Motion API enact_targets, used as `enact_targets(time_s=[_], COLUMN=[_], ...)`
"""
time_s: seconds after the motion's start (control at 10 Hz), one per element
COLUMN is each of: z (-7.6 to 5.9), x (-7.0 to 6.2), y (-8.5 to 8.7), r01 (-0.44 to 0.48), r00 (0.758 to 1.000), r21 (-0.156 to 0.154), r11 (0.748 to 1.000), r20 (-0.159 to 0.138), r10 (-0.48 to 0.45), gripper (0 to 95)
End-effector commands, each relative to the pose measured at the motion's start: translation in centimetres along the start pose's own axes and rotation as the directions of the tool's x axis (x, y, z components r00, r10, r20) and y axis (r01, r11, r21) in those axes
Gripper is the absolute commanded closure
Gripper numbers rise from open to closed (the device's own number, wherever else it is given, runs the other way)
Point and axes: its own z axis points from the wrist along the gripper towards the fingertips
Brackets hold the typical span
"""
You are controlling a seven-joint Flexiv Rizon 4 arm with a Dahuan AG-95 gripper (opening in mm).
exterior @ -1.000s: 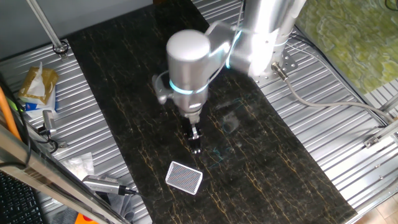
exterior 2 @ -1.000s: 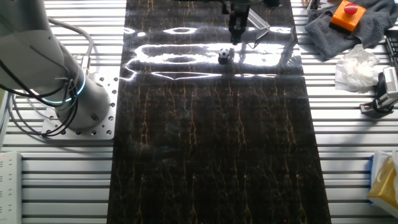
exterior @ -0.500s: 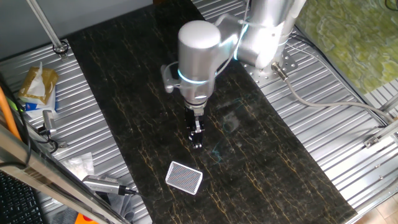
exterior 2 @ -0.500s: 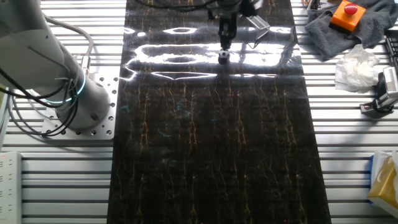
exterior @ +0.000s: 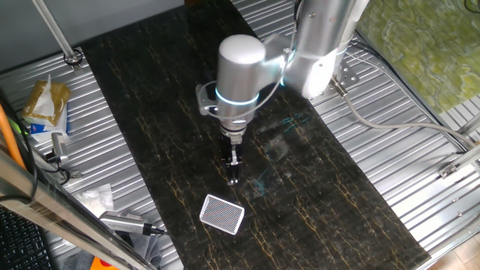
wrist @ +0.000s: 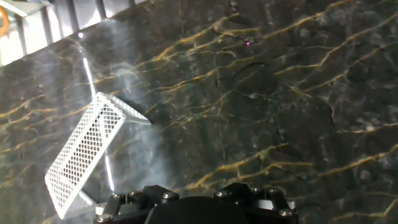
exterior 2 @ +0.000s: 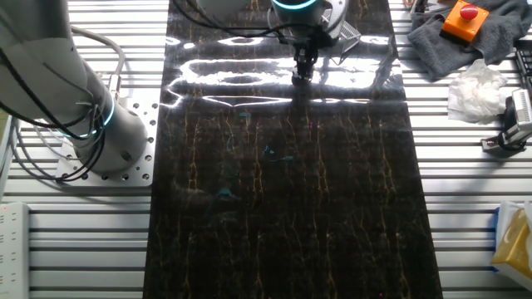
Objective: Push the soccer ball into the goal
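Observation:
The goal [exterior: 223,214] is a small white-rimmed mesh panel lying tilted on the dark marble-patterned mat. It also shows in the hand view [wrist: 84,155] at the lower left, and in the other fixed view [exterior 2: 345,31] partly behind the arm. My gripper [exterior: 233,177] points down at the mat a short way from the goal, its thin dark fingers close together and looking shut. In the other fixed view the gripper [exterior 2: 301,73] stands where the soccer ball was. The soccer ball does not show in any view.
The dark mat [exterior: 322,195] lies on a ribbed metal table. A grey cloth with an orange box [exterior 2: 462,21] and crumpled tissue [exterior 2: 476,90] lie off the mat on one side. Packets [exterior: 45,105] and tools [exterior: 124,221] lie on the other side.
The gripper has moved sideways and lowered onto the ball's spot. The ball, visible beside the fingertips before, is now covered. The goal has not moved.

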Motion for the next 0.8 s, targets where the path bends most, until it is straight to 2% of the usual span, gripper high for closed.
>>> enact_targets(time_s=[0.1,0.4,0.8], z=[0.0,0.3,-0.8], x=[-0.1,-0.3,-1.2], y=[0.1,0.2,0.7], r01=[-0.002,0.001,0.023], r00=[1.000,1.000,0.999], r21=[-0.023,-0.035,-0.039], r11=[1.000,0.999,0.999], r20=[0.001,0.001,-0.026], r10=[0.002,-0.001,-0.024], gripper=[19.0,19.0,19.0])
